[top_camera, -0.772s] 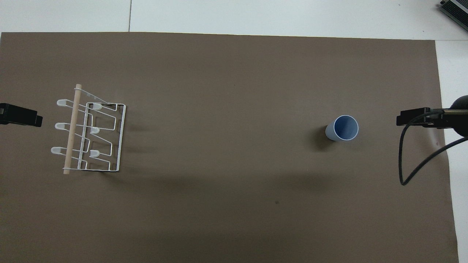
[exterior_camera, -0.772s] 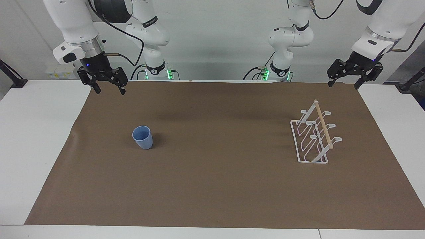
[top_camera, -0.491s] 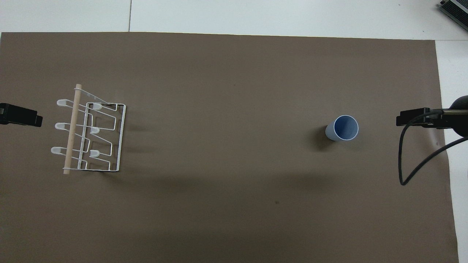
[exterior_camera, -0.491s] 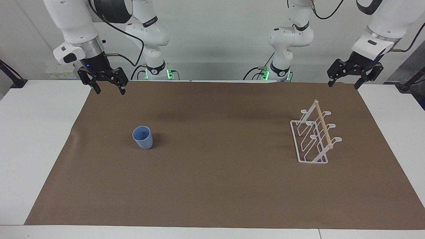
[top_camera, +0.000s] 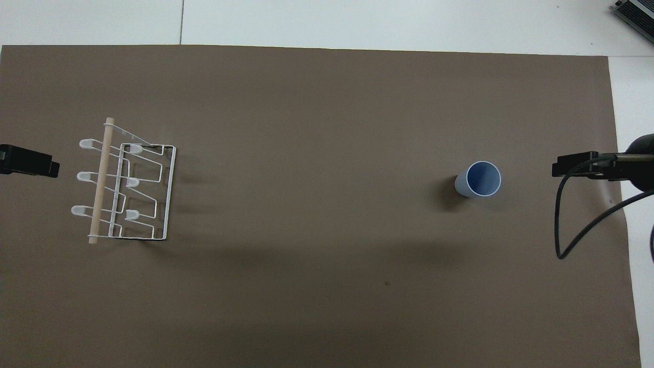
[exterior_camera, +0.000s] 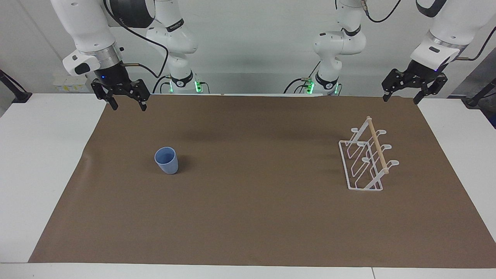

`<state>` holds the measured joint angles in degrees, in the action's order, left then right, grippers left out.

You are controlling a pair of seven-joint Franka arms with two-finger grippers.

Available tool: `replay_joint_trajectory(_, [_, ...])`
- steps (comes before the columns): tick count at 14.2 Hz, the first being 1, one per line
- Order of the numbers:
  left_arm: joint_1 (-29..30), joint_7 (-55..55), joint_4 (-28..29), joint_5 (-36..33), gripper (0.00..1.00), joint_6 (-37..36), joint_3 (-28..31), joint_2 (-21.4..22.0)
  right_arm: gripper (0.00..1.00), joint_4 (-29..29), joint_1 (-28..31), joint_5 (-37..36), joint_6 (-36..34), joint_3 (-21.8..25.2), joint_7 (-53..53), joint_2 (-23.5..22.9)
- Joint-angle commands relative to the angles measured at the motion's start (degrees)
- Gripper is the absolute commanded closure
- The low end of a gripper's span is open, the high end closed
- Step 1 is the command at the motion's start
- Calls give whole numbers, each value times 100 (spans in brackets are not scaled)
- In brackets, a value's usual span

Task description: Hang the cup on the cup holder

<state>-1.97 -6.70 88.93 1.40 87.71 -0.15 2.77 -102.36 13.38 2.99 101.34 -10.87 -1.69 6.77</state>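
Both arms raised, jaws spread, empty

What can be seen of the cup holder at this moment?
The cup holder is a white wire rack with a rectangular base, looped prongs with rounded tips and a light wooden dowel along its raised top. It stands empty on the brown mat, toward the left arm's end of the table, well apart from the cup. Nothing touches it except the mat.

Your facing camera looks down across the table [exterior_camera: 23,162] toward both arms; your overhead camera looks steeply down, apparently from higher. Both cover the brown mat [exterior_camera: 255,217].
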Motion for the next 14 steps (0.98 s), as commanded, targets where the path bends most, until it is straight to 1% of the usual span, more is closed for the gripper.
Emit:
replay_joint_trajectory(1, [39,46,151,44,0,-25,-3,137,0,-380,77,-70,376,-47,107,97])
replay_joint_trajectory(5, [39,46,151,44,0,-25,-3,137,0,-644,77,-70,692,-56,116,27])
replay_joint_trajectory(7, [30,46,151,44,0,-25,-3,137,0,-1003,51,-88,1210,-64,116,9])
replay_joint_trajectory(9, [39,46,151,44,0,-25,-3,137,0,-1224,16,-79,1623,-64,125,-192])
replay_joint_trajectory(11, [39,46,151,44,0,-25,-3,137,0,-1278,16,-88,1905,-64,125,-421])
replay_joint_trajectory(14, [39,46,151,44,0,-25,-3,137,0,-1278,42,-97,2108,-56,318,-632])
